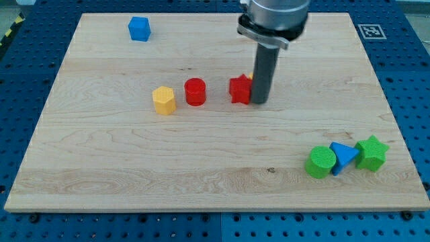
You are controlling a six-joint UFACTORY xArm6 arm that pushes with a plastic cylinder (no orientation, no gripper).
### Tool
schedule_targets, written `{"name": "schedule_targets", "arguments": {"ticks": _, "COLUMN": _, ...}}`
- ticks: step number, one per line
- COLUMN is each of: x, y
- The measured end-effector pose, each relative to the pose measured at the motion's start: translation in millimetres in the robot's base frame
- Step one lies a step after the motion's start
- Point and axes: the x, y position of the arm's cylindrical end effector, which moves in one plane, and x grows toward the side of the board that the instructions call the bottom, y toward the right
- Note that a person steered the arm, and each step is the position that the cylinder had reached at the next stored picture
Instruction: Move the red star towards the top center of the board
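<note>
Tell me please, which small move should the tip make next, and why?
Probably slide my tip round below the red star, then push toward the view's top. My tip now stands against the star's right side, so pushing from here would send it leftward, not up.

Board's top centre [201, 40] open (rod [263, 74] beside red star [240, 89]).

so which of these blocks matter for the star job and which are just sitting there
In the job:
red star
my tip, at the star's right side

Lying about:
red cylinder
yellow block
blue cube
green cylinder
blue triangle
green star
</note>
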Motion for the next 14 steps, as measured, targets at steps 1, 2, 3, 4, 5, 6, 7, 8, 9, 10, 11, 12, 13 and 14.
{"name": "schedule_targets", "arguments": {"ticks": 1, "x": -36.2, "y": -26.7}}
{"name": "schedule_targets", "arguments": {"ticks": 2, "x": -37.3, "y": -31.6}}
{"name": "schedule_targets", "arguments": {"ticks": 3, "x": 1.4, "y": -31.6}}
{"name": "schedule_targets", "arguments": {"ticks": 4, "x": 22.2, "y": -37.0}}
{"name": "schedule_targets", "arguments": {"ticks": 5, "x": 6.8, "y": -71.5}}
{"name": "schedule_targets", "arguments": {"ticks": 6, "x": -33.8, "y": -76.4}}
{"name": "schedule_targets", "arguments": {"ticks": 7, "x": -52.3, "y": -44.5}}
{"name": "schedule_targets", "arguments": {"ticks": 8, "x": -37.6, "y": -36.7}}
{"name": "schedule_targets", "arguments": {"ticks": 9, "x": -28.4, "y": -70.0}}
{"name": "schedule_targets", "arguments": {"ticks": 10, "x": -46.1, "y": -99.4}}
{"name": "schedule_targets", "arguments": {"ticks": 11, "x": -73.5, "y": -73.8}}
{"name": "schedule_targets", "arguments": {"ticks": 12, "x": -76.5, "y": -16.7}}
{"name": "schedule_targets", "arguments": {"ticks": 13, "x": -74.5, "y": -9.3}}
{"name": "schedule_targets", "arguments": {"ticks": 14, "x": -61.7, "y": -8.2}}
